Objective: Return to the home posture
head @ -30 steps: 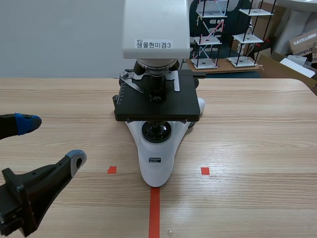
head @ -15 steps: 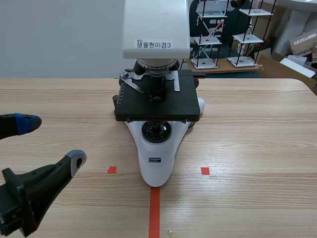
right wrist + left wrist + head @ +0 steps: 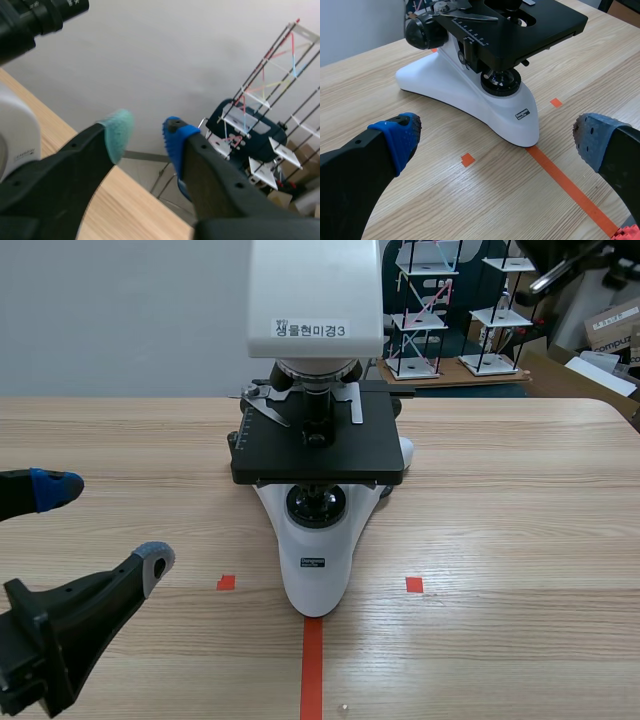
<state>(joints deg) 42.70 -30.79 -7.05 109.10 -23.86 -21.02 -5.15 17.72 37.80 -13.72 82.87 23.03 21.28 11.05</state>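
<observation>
The left claw (image 3: 105,525) hangs low by the bench's (image 3: 520,540) near left edge, fingers spread wide. The right claw (image 3: 145,135) is up high, fingers a little apart. The microscope (image 3: 315,440) stands mid-bench, touching neither claw.

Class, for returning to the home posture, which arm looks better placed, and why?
Left, probably. The left pincer, open, sits low over the light wooden table, apart from the white-and-black microscope. The right arm stands raised high, the right pincer aimed at the grey wall.
</observation>
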